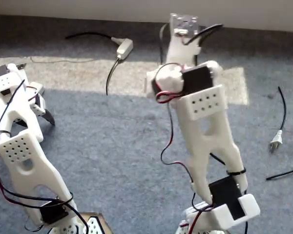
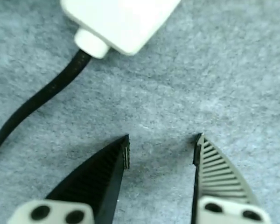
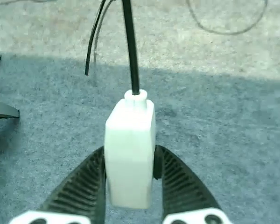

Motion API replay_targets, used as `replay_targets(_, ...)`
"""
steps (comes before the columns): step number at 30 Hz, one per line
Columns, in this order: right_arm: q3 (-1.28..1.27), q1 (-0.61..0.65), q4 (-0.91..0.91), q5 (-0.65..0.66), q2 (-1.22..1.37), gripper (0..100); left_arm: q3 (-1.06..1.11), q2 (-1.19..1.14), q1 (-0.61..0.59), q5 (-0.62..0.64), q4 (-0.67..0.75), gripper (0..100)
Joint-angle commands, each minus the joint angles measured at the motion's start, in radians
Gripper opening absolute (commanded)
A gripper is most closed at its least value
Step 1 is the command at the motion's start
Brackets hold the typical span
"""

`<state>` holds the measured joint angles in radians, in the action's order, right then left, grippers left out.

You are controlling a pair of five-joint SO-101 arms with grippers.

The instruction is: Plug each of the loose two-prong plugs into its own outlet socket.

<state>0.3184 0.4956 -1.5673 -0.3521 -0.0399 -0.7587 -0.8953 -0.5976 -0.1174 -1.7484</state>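
carpet (image 3: pixel 233 140): rough matt pile | socket block (image 3: pixel 129 154): smooth plastic

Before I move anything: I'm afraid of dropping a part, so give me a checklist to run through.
1. Right tool grips its white block on both sides: ok.
2. That block's black cord runs away unkinked: ok.
3. Held block's slot face: cannot tell, hidden.
4. Left tool open and empty: ok.
5. Second white block centred before the left tool: not ok, it lies ahead, off-centre.
6. Two-prong plug picked up: not ok, it lies loose on the carpet.
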Motion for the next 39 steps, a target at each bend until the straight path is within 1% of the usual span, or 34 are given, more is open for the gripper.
replay_targets(1,-0.176,0.142,0.177,-0.041,-0.047,1.2,-0.027,0.019,-0.101,-0.084,0.002,23)
replay_targets(3,-0.325,0.203,0.315,-0.041,-0.048,1.2,-0.071,0.013,-0.16,-0.127,0.002,23)
replay_targets(6,-0.539,0.289,0.591,-0.041,-0.048,1.2,-0.148,0.012,-0.257,-0.153,0.002,23)
replay_targets(9,-0.711,0.351,0.852,-0.041,-0.05,1.2,-0.22,0.012,-0.326,-0.183,0.002,23)
replay_targets(13,-0.874,0.4,1.099,-0.041,-0.048,1.2,-0.251,0.012,-0.374,-0.247,0.003,23)
replay_targets(17,-1.001,0.401,1.287,-0.049,-0.045,1.3,-0.252,0.012,-0.386,-0.282,0.003,23)
replay_targets(19,-1.043,0.401,1.328,-0.049,-0.047,1.3,-0.252,0.01,-0.384,-0.292,0.003,23)
replay_targets(23,-1.092,0.4,1.33,-0.049,-0.047,3.3,-0.249,0.01,-0.377,-0.293,0.003,23)
replay_targets(28,-1.13,0.355,1.33,-0.051,-0.051,17.8,-0.248,0.01,-0.369,-0.293,0.003,23)
replay_targets(30,-1.132,0.331,1.328,-0.051,-0.054,21.7,-0.248,0.01,-0.369,-0.293,0.003,23)
replay_targets(33,-1.132,0.311,1.328,-0.044,-0.054,22.8,-0.248,0.01,-0.366,-0.293,0.003,23)
replay_targets(39,-1.121,0.314,1.331,-0.043,-0.058,22.9,-0.246,0.008,-0.363,-0.293,0.002,23)
